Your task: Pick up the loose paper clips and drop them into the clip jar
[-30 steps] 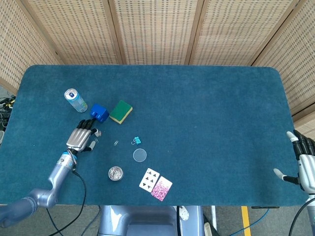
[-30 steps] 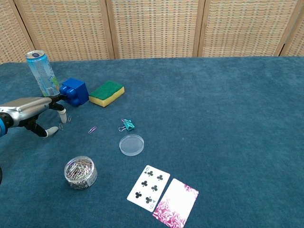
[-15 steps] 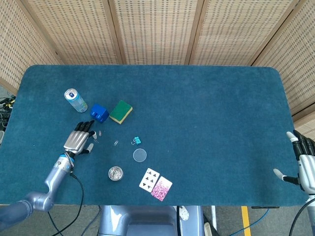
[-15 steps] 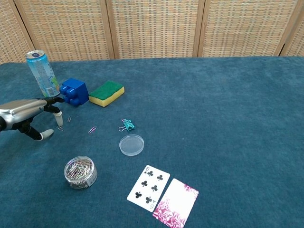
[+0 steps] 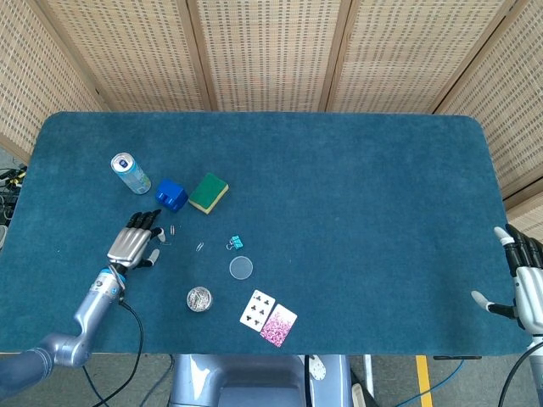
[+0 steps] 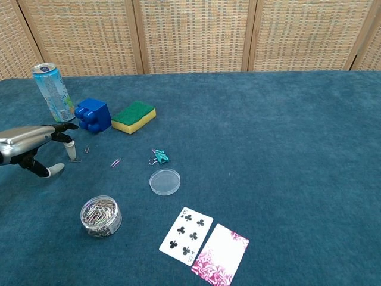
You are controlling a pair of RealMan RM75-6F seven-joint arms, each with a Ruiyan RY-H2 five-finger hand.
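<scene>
Two small paper clips [image 6: 87, 149] [image 6: 115, 162] lie loose on the blue cloth; the head view shows them as clips [image 5: 173, 229] [image 5: 199, 247]. A third clip [image 6: 75, 159] lies right at a fingertip [image 6: 71, 150] of my left hand [image 6: 33, 146] [image 5: 132, 242]. That hand hovers low with its fingers spread and holds nothing. The clip jar [image 6: 101, 215] [image 5: 199, 298], full of clips, stands uncapped to the near right of that hand. My right hand [image 5: 526, 287] rests past the table's right edge, fingers apart and empty.
The jar's clear lid [image 6: 165, 182] lies beside a teal binder clip [image 6: 159, 157]. A blue block [image 6: 93, 114], a drinks can [image 6: 53, 92] and a green-yellow sponge [image 6: 134, 117] stand behind the left hand. Two playing cards [image 6: 204, 241] lie near the front edge.
My left hand has drawn back a little to the left and toward the near edge, uncovering the clips by the blue block. The right hand has not moved.
</scene>
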